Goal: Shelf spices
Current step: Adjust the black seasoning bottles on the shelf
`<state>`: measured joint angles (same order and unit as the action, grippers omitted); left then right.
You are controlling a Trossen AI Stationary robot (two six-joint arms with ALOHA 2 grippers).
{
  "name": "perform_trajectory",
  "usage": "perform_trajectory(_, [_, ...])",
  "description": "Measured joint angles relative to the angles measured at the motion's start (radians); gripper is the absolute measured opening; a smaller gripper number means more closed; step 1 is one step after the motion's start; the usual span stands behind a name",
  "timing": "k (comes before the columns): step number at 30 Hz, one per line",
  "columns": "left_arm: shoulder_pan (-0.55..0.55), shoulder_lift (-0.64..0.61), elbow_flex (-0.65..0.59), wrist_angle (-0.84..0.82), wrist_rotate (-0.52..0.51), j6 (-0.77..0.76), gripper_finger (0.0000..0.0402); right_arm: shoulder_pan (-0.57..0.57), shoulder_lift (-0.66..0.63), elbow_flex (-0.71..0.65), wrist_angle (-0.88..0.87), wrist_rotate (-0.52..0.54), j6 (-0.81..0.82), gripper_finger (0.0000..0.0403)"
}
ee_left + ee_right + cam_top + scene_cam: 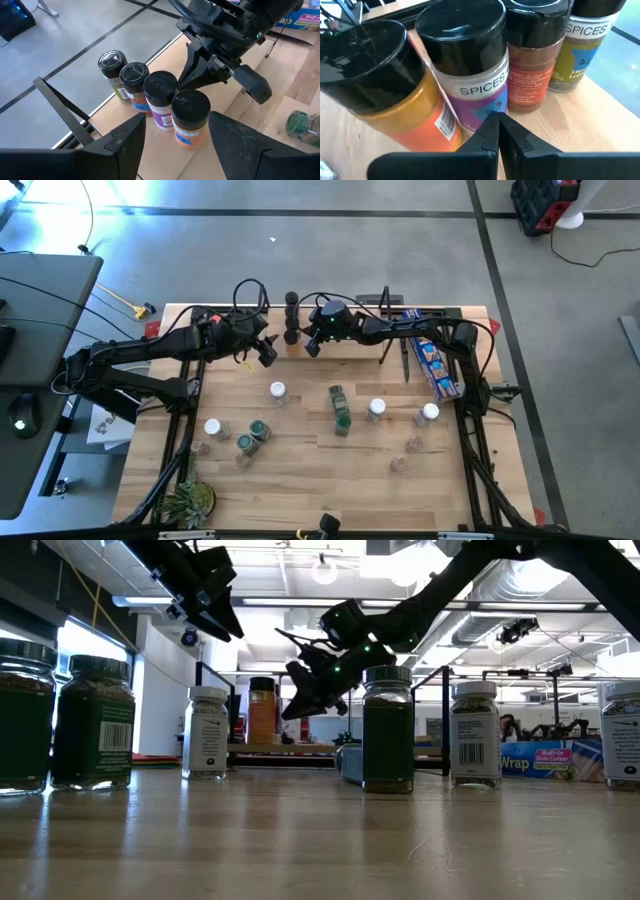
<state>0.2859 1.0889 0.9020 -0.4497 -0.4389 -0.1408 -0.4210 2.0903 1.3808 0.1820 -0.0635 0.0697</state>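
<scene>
While the right pincer (497,131) hovers pressed together, four black-lidded spices (470,65) stand just beyond — untouched.

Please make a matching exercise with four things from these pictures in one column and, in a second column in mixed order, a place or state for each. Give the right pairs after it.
Things:
1. left gripper
2. right gripper
3. blue packet
4. potted plant

Places or states:
A. lies on the table's right side, near the right arm
B. fingers pressed together, pointing at the black-lidded jars
C. stands at the table's near left corner
D. fingers apart, over the orange-labelled jar

Pairs: 1-D, 2-B, 3-A, 4-C
</scene>
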Motion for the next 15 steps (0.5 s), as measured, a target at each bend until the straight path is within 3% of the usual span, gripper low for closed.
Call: perform_trajectory(15, [0.000,0.000,0.000,-0.001,0.000,0.007,0.0210,0.003,0.000,0.000,0.019,-0.029,0.000,0.0000])
